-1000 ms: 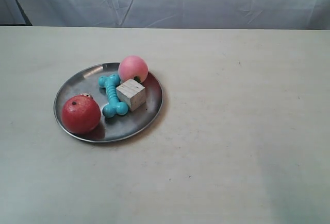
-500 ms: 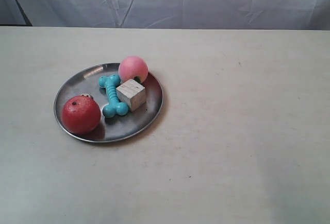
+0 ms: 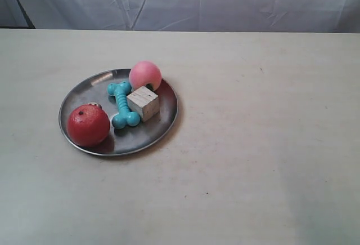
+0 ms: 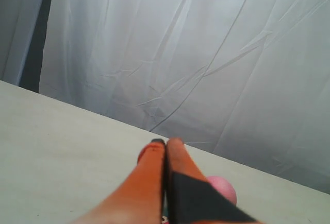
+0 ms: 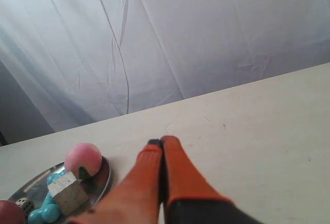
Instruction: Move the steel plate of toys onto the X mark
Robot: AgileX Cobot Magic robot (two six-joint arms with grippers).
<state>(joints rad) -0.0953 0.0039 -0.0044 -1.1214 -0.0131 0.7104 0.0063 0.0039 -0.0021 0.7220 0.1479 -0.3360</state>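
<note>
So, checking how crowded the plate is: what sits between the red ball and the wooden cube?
The teal bone lies between them, as the exterior view shows.

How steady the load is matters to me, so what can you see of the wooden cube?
The wooden cube is pale, bare-looking wood with faint grain lines and crisp edges. It rests flat near the middle of the steel plate, one corner toward the exterior camera. The teal bone lies against it; the pink ball sits just behind, contact unclear.
</note>
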